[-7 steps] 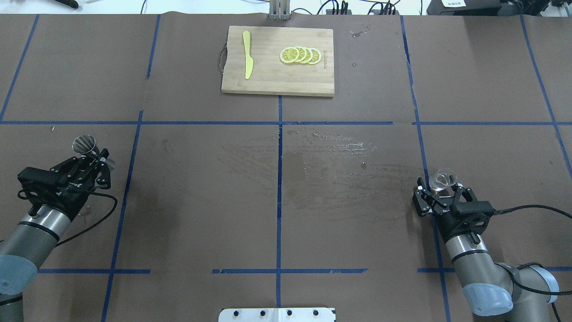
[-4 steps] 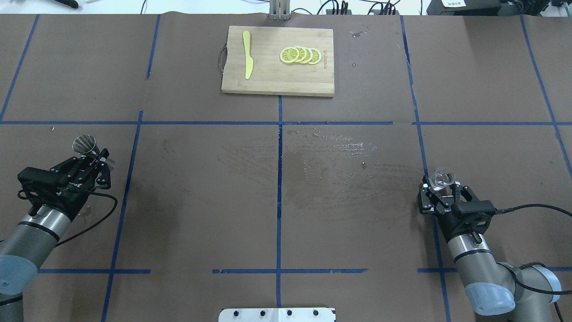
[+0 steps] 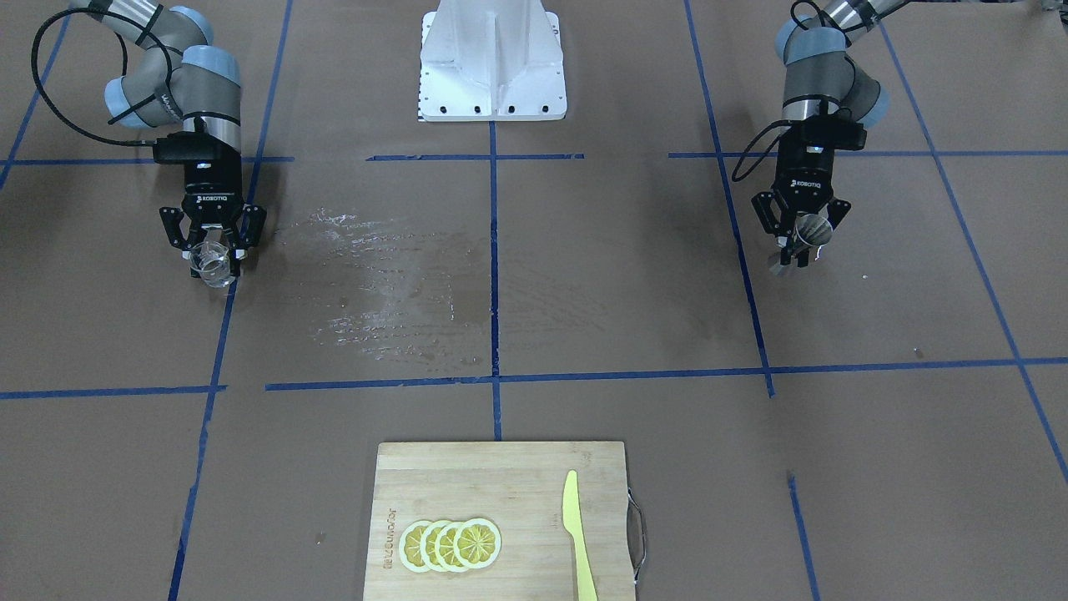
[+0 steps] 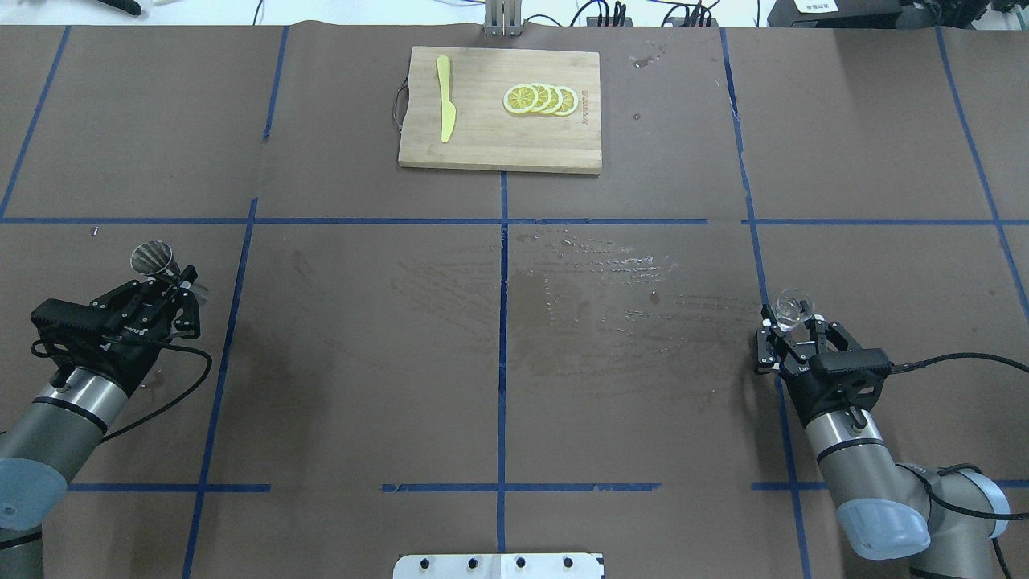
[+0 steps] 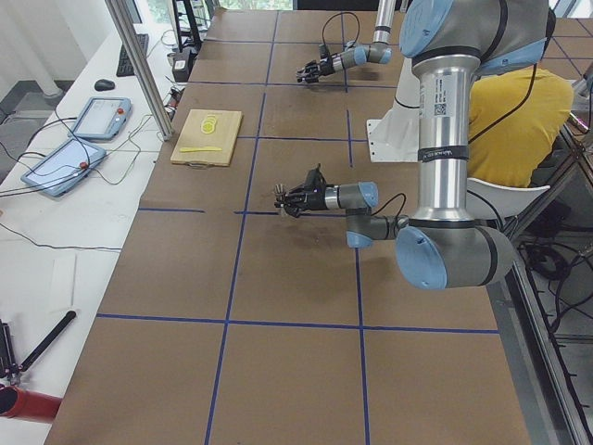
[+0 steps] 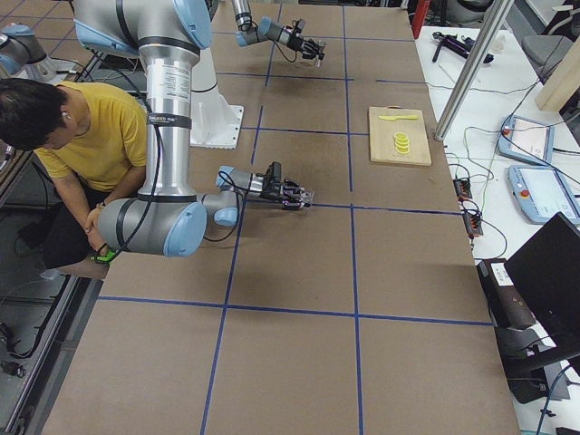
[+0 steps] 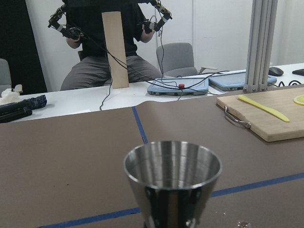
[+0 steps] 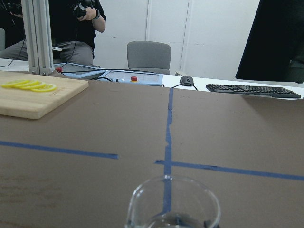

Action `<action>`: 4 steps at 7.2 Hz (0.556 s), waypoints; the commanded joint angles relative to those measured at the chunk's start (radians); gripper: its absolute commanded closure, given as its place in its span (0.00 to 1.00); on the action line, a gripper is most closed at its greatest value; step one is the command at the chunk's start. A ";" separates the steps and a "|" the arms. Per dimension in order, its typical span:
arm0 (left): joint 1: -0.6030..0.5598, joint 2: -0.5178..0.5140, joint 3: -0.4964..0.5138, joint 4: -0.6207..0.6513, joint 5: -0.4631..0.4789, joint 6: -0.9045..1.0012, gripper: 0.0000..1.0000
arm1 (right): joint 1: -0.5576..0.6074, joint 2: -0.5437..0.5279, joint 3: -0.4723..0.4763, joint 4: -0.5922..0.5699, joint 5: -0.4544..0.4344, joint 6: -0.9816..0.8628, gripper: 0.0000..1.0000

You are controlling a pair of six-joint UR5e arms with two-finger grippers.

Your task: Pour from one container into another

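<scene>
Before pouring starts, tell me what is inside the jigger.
The jigger shows only bare steel inner wall, no liquid visible. Its near rim hides the cone's bottom.

The steel jigger (image 7: 172,178) is cut off below its upper cone by the left wrist view's bottom edge; the glass cup (image 8: 172,204) likewise loses its base in the right wrist view. In the front view the cutting board (image 3: 501,492) runs off-frame, taking one end of the yellow knife (image 3: 574,526).

The brand ROBOTIQ is printed in white on the black body of the left gripper (image 3: 799,250) and of the right gripper (image 3: 213,253); the mark engraved on the cutting board (image 3: 517,484) cannot be read.
</scene>
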 commanded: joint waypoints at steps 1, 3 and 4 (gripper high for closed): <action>0.000 -0.007 -0.007 0.000 -0.002 0.003 1.00 | 0.073 0.031 0.105 -0.008 0.059 -0.143 0.91; 0.003 -0.062 -0.016 0.005 -0.002 0.048 1.00 | 0.139 0.147 0.121 -0.022 0.142 -0.272 0.92; 0.005 -0.132 -0.016 0.003 0.002 0.102 1.00 | 0.150 0.250 0.123 -0.093 0.151 -0.320 0.93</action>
